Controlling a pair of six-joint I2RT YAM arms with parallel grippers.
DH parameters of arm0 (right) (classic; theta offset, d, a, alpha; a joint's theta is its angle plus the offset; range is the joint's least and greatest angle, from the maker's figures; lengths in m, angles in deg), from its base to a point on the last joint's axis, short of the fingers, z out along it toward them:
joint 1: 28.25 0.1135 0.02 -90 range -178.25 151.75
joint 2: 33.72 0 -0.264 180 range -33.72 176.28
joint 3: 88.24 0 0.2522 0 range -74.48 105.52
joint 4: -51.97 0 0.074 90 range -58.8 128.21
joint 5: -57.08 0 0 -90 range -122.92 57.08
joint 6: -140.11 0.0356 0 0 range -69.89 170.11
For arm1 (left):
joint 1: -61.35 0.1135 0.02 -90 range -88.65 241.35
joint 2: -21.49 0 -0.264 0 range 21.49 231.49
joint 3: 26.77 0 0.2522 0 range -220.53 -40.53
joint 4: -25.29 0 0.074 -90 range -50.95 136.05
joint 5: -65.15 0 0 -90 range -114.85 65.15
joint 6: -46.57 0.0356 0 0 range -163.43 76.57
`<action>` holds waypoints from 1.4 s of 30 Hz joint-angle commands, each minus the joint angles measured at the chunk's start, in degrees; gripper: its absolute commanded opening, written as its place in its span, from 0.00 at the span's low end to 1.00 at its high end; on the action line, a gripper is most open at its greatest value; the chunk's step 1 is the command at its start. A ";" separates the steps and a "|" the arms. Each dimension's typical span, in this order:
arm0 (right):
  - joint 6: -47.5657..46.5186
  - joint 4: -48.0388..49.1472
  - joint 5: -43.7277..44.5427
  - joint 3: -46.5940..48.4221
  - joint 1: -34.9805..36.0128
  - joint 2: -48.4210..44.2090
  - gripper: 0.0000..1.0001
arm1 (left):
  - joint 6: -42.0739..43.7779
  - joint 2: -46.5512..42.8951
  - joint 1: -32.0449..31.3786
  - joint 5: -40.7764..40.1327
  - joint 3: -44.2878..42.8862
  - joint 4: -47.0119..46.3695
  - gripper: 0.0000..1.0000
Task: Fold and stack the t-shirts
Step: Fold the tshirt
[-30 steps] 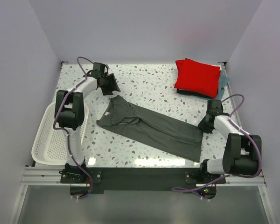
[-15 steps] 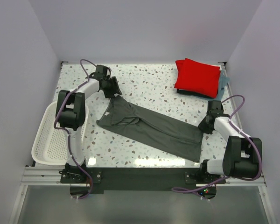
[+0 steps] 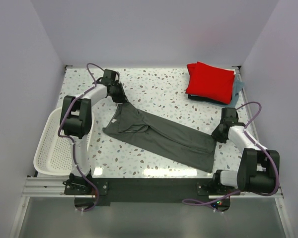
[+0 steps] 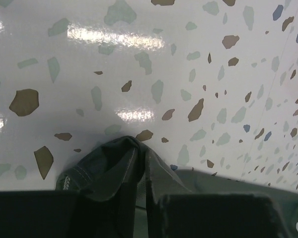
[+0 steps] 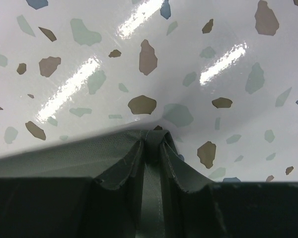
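Note:
The dark grey t-shirt lies folded lengthwise in a long strip, running diagonally across the table. My left gripper is at its far left end and is shut on a bunched corner of the cloth. My right gripper is at the strip's right end and is shut on a pinched fold of the hem. The red t-shirt lies folded at the back right, on top of the light blue-grey one.
A white plastic basket stands at the table's left edge beside the left arm. A dark layer shows under the red stack. The speckled tabletop is bounded by walls at the back and sides.
My left gripper has stayed at the shirt's far left corner, and closed on it. The right gripper has stayed at the right end.

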 commanded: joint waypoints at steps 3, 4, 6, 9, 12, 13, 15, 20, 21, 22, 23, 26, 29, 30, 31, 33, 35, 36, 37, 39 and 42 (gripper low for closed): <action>0.09 -0.46 1.36 -0.30 -0.35 -1.09 0.20 | -0.07 0.21 -0.05 -0.68 0.84 -2.39 0.06; 0.17 -0.54 1.27 -0.13 -0.35 -0.91 0.18 | -0.07 0.21 -0.05 -0.68 0.75 -2.39 0.03; 0.26 -0.46 1.27 -0.04 -0.35 -0.30 0.16 | -0.07 -0.22 0.21 -0.86 0.57 -2.39 0.00; 0.17 -0.55 1.71 0.40 -0.35 0.14 0.08 | 0.01 -1.62 0.65 -1.47 0.92 -2.48 0.00; 0.17 -0.98 2.59 1.28 -0.35 0.58 0.00 | 0.19 -3.82 1.09 -2.61 2.41 -3.35 0.00; 0.09 -1.07 2.68 1.89 -0.35 0.76 0.00 | -0.07 -4.44 1.27 -3.22 3.72 -3.71 0.00; -0.18 -1.25 2.85 2.42 -0.35 1.63 0.00 | -0.42 -6.45 1.53 -4.19 6.27 -4.76 0.00; -0.18 -1.51 3.20 3.74 -0.35 3.04 0.00 | -1.83 -10.50 2.32 -7.18 11.20 -7.22 0.00; -0.09 -1.51 3.29 3.74 -0.35 3.48 0.00 | -1.92 -11.47 2.41 -7.45 12.34 -7.83 0.00; -0.09 -1.42 3.20 3.83 -0.35 3.57 0.00 | -2.01 -11.91 2.50 -8.14 12.79 -8.19 0.00; 0.00 -1.25 3.20 3.92 -0.35 3.74 0.00 | -2.01 -12.26 2.68 -8.50 13.05 -8.28 0.00; 0.00 -1.34 3.38 4.01 -0.35 4.10 0.00 | -1.92 -12.00 3.11 -8.85 12.62 -8.37 0.00; 0.00 -1.34 3.38 4.09 -0.35 4.54 0.00 | -1.83 -10.69 3.47 -9.12 11.21 -7.14 0.00; -0.09 -1.42 3.47 4.09 -0.35 4.45 0.00 | -1.92 -10.34 3.56 -9.29 10.95 -7.05 0.00; 0.00 -1.42 3.55 4.09 -0.35 4.45 0.00 | -2.09 -10.33 3.73 -9.29 10.95 -6.96 0.00; 0.00 -1.34 3.47 4.09 -0.35 4.62 0.00 | -2.09 -10.33 3.82 -9.29 11.03 -7.31 0.00; 0.00 -1.34 3.47 4.09 -0.26 4.62 0.00 | -2.09 -10.24 3.82 -9.03 11.12 -7.75 0.00; -0.09 -1.42 3.38 4.09 -0.35 4.71 0.00 | -2.09 -10.07 3.82 -8.77 11.03 -8.01 0.00; -0.26 -1.42 3.21 4.27 -0.35 4.71 0.00 | -1.92 -9.89 3.82 -8.51 10.95 -8.10 0.01; -0.53 -1.69 3.12 4.53 -0.26 4.80 0.00 | -1.83 -9.72 3.82 -8.24 10.95 -8.10 0.10; -1.40 -2.65 2.59 5.85 -0.35 4.54 0.00 | -1.04 -10.59 3.82 -8.15 11.12 -8.02 0.40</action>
